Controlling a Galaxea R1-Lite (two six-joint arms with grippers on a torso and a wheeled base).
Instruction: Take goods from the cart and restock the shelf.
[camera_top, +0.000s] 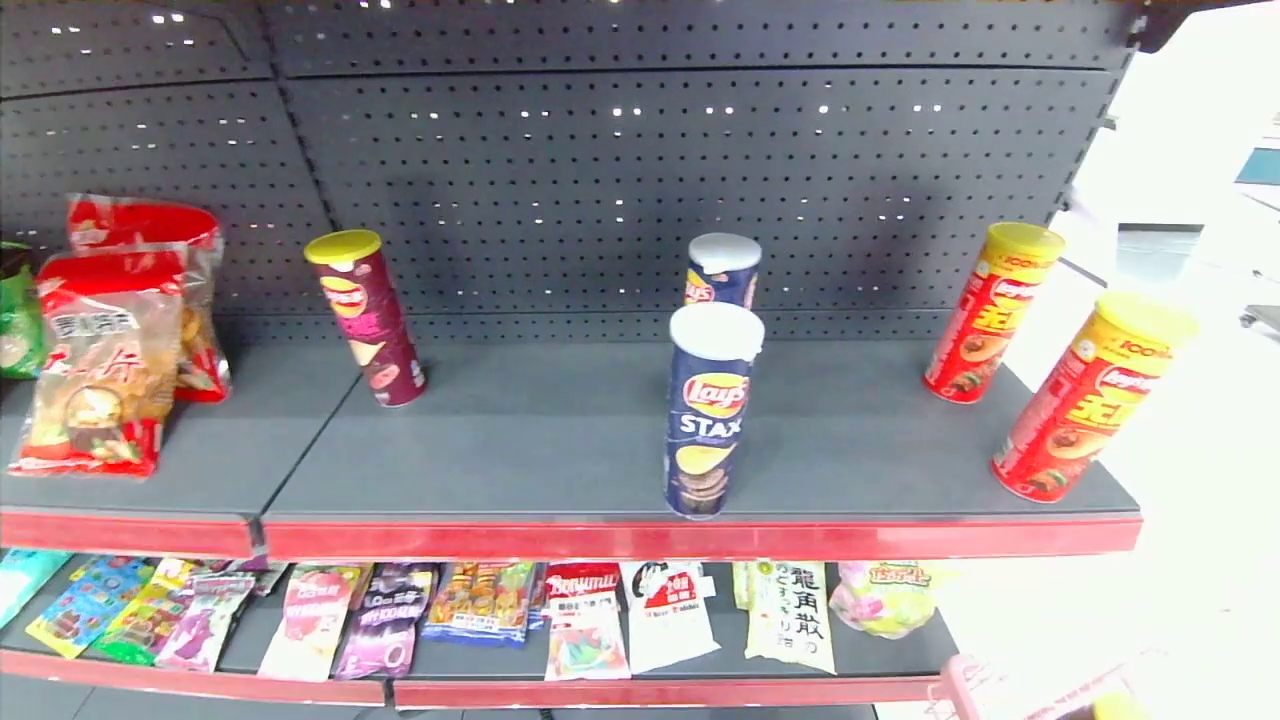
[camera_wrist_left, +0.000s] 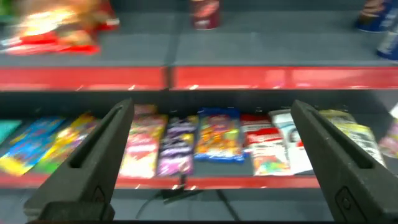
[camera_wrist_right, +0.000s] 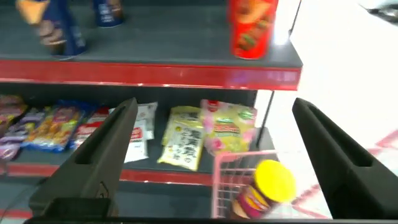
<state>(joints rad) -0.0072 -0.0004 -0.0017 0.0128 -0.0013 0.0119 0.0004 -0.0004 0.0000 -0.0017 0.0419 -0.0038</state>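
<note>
At the far left edge of the top shelf (camera_top: 520, 440) a green bag (camera_top: 12, 330) peeks in. Next to it stand two red snack bags (camera_top: 100, 370), one behind the other. Then comes the purple chip can (camera_top: 365, 318) with a yellow lid, near the back wall.

In the middle are two blue ones. The front blue can (camera_top: 706, 410) is right at the red front edge. The back blue can (camera_top: 722, 270) is behind it, by the wall.

On the right are two red ones with yellow lids. The back red can (camera_top: 990, 312) is near the wall. The front red can (camera_top: 1090, 400) is close to the front corner. All five cans stand up and none of them touch.

The lower shelf (camera_top: 660, 692) has a row of flat snack packets (camera_top: 480, 600) lying side by side.

The left gripper (camera_wrist_left: 211, 165) faces the left half of the shelves, where the purple chip can stands above the packets. Its jaws are spread wide and hold nothing.

The right gripper (camera_wrist_right: 214, 162) faces the right end of the shelves. Its jaws are spread wide too, with nothing in them. Near it is the pink cart (camera_wrist_right: 239, 171), just beside the right end of the lower shelf. Inside the cart sits one more chip can (camera_wrist_right: 264, 190) with a yellow lid.
</note>
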